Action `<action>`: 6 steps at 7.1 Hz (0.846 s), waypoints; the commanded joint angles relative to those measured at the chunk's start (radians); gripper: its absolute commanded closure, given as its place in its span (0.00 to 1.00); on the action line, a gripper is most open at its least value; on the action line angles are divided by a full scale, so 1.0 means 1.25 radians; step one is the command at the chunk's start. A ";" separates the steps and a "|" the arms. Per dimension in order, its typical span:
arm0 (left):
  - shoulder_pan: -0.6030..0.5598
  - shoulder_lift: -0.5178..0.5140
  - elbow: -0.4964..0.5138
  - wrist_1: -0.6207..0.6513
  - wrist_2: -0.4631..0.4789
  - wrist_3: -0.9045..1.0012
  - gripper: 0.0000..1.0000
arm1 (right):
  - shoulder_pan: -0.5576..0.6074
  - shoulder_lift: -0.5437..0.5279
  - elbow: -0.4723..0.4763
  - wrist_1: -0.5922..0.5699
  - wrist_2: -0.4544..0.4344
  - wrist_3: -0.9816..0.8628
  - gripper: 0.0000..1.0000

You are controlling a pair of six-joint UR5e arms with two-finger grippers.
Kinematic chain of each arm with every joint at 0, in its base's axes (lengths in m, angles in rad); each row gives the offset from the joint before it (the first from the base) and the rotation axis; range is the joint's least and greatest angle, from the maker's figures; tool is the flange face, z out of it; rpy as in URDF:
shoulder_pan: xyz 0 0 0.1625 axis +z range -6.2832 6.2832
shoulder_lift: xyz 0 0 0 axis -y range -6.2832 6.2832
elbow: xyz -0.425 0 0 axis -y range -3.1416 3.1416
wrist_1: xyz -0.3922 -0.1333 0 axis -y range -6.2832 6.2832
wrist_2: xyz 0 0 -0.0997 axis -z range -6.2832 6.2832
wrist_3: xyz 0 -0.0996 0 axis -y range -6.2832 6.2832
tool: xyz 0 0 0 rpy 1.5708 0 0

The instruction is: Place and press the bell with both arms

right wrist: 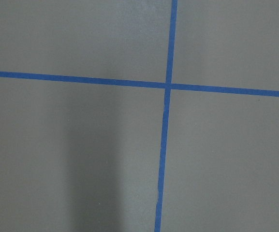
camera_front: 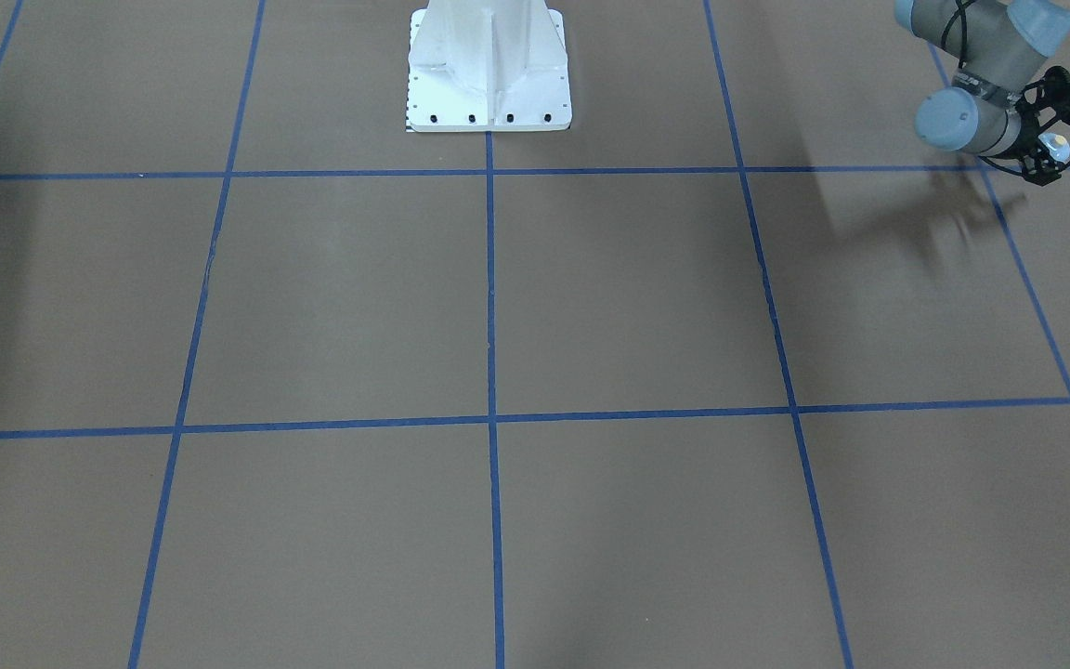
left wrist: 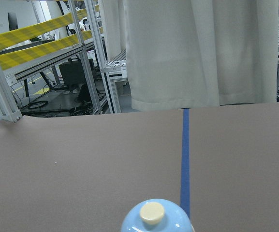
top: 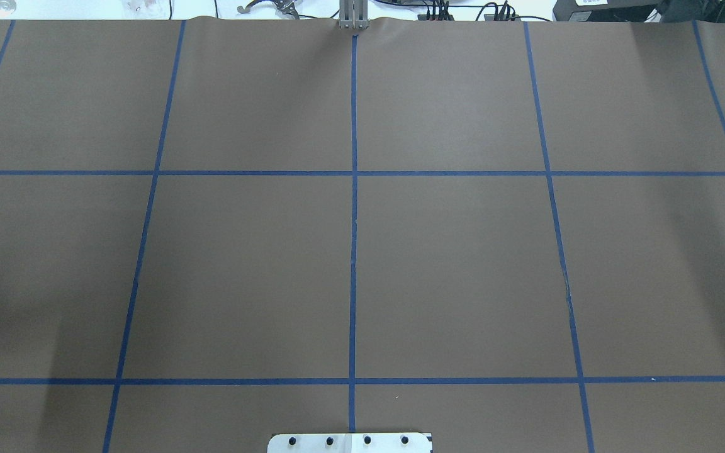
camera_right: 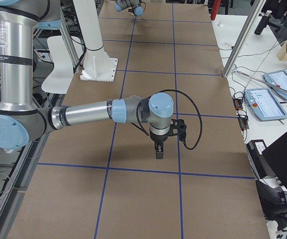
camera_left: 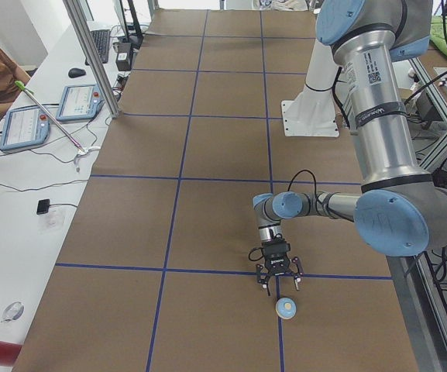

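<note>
The bell [camera_left: 287, 308], light-blue dome with a cream button, stands on the brown table near the left end, next to a blue tape line. It shows at the bottom of the left wrist view [left wrist: 154, 218]. My left gripper [camera_left: 280, 288] hangs low just behind the bell with its fingers spread open. In the front-facing view the bell [camera_front: 1056, 145] shows between the open fingers of the left gripper [camera_front: 1064, 139]. My right gripper [camera_right: 159, 152] points down over the table's right part. I cannot tell whether it is open or shut. The right wrist view shows only tape lines.
The white pedestal base [camera_front: 489, 84] stands at the robot's side of the table. Blue tape lines [top: 354, 220] form a grid on the brown surface. A side bench with tablets [camera_left: 25, 124] and a metal post [camera_left: 91, 54] runs along the far edge.
</note>
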 commanded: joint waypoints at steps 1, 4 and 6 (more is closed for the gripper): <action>0.000 -0.020 0.043 -0.003 0.014 -0.011 0.00 | 0.000 0.000 0.002 0.000 -0.001 0.000 0.00; 0.000 -0.020 0.061 -0.011 0.014 -0.023 0.00 | 0.000 0.004 0.004 0.000 -0.001 0.000 0.00; 0.000 -0.021 0.103 -0.045 0.016 -0.026 0.00 | 0.000 0.005 0.006 0.000 -0.002 0.000 0.00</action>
